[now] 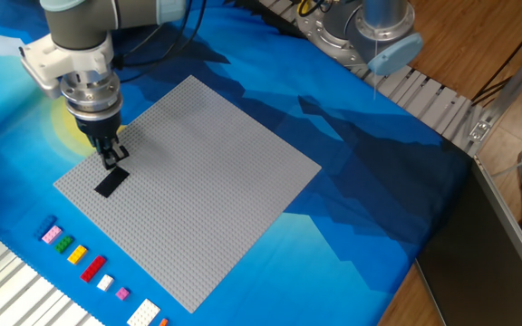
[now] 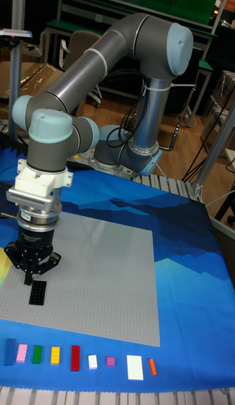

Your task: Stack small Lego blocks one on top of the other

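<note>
A flat black Lego block [image 1: 111, 182] [image 2: 38, 292] lies on the grey baseplate [image 1: 198, 172] [image 2: 104, 281] near its left corner. My gripper [image 1: 111, 160] [image 2: 27, 279] points straight down just behind and above the block's far end. Its fingers look pressed together, shut, with nothing visible between them. A row of small blocks sits on the blue mat in front of the plate: pink [image 1: 51, 234] [image 2: 22, 353], green [image 1: 62, 244] [image 2: 38, 354], yellow [image 1: 77, 254] [image 2: 55, 355], red [image 1: 93, 267] [image 2: 75, 357], white [image 1: 105, 282] [image 2: 93, 361], purple [image 1: 122, 293] [image 2: 110, 361].
A blue block [image 2: 10, 351] starts the row; a bigger white block [image 2: 135, 367] [image 1: 143, 312] and an orange one [image 2: 152, 366] end it. The arm's base [image 1: 370, 27] stands at the table's far side. Ribbed metal rails [image 1: 433, 100] border the mat.
</note>
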`<state>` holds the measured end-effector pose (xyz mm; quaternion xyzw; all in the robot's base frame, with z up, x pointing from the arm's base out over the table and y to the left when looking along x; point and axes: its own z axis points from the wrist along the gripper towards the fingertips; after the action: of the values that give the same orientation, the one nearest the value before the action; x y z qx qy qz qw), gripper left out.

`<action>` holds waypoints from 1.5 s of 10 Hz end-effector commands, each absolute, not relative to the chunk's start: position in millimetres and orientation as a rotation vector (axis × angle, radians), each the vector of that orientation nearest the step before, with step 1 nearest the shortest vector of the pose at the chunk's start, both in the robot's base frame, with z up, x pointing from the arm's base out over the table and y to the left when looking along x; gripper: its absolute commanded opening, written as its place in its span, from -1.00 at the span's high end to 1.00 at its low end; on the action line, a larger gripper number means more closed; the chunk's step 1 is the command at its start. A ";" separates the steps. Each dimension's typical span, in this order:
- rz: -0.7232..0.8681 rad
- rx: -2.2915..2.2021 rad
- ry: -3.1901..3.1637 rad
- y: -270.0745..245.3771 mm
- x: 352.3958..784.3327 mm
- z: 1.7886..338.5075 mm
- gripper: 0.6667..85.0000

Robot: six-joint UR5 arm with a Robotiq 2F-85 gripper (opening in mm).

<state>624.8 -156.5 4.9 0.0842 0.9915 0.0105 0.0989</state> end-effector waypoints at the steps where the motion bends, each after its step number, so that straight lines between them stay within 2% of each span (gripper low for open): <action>1: 0.045 0.277 2.928 -152.8 626.6 7.3 0.99; 15: 0.042 0.261 2.920 -151.5 630.1 6.5 0.99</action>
<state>627.8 -151.3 5.8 0.0864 0.9912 0.0103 0.1000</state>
